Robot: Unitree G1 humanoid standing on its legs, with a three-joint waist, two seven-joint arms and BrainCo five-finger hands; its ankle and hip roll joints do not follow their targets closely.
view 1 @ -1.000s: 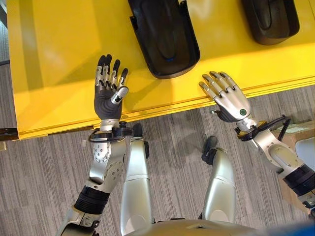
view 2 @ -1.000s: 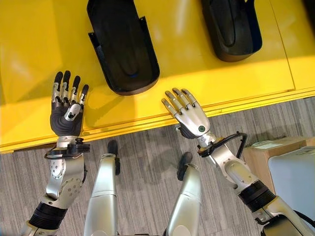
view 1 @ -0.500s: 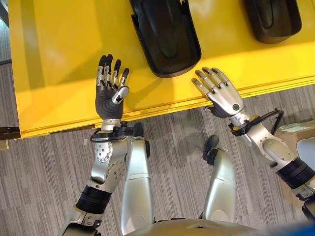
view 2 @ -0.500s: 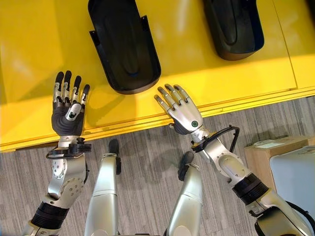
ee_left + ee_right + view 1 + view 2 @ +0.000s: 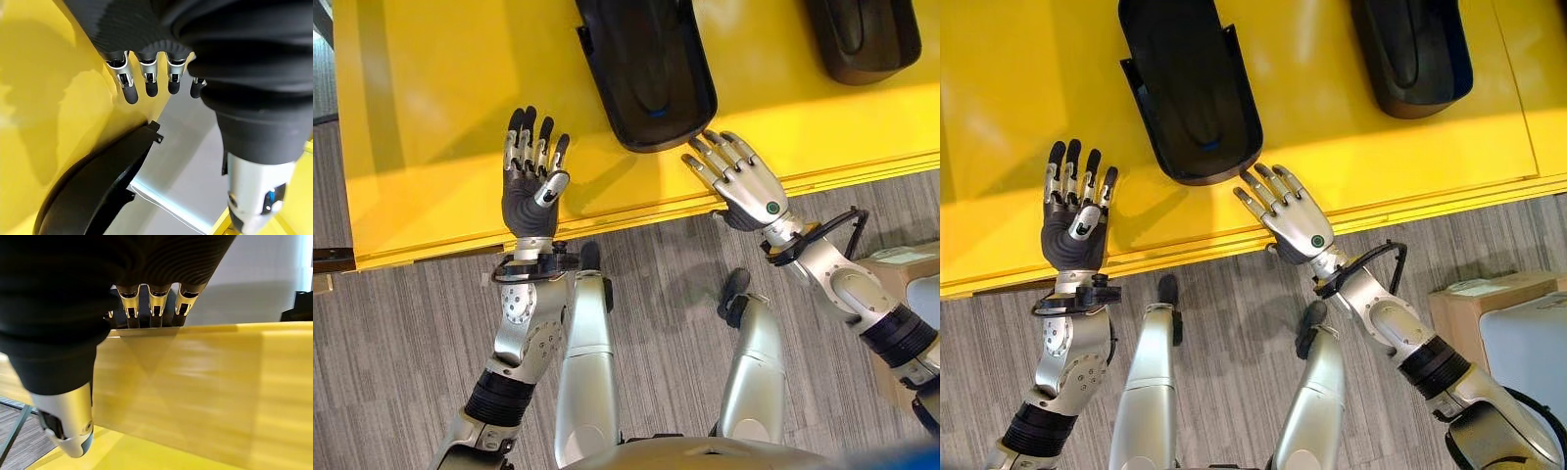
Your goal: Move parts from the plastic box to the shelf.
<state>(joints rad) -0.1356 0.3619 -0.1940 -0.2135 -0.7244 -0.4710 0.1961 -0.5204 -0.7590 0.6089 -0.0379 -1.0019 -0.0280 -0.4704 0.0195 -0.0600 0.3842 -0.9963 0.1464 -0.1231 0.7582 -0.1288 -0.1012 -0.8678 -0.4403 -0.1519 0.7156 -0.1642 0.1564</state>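
Two black moulded parts lie on the yellow shelf (image 5: 431, 88): a long one (image 5: 646, 69) in the middle and another (image 5: 867, 34) at the far right. My right hand (image 5: 744, 181) is open above the shelf's front edge, palm down, its fingertips just short of the long part's near end. Open too is my left hand (image 5: 530, 186), held still over the shelf left of that part with straight fingers and nothing in it. In the left wrist view the long part (image 5: 93, 196) lies past the fingers (image 5: 129, 90). The right wrist view has the fingers (image 5: 156, 308) over the yellow shelf (image 5: 195, 382).
A cardboard box (image 5: 1479, 294) stands on the grey floor at the right, with a pale plastic box (image 5: 1528, 348) beside it. The shelf's front edge (image 5: 607, 220) runs across between the floor and the hands. Bare yellow surface lies left of the long part.
My right hand has moved left and forward along the shelf edge, ending close to the long part's near end. The left hand has stayed where it was.
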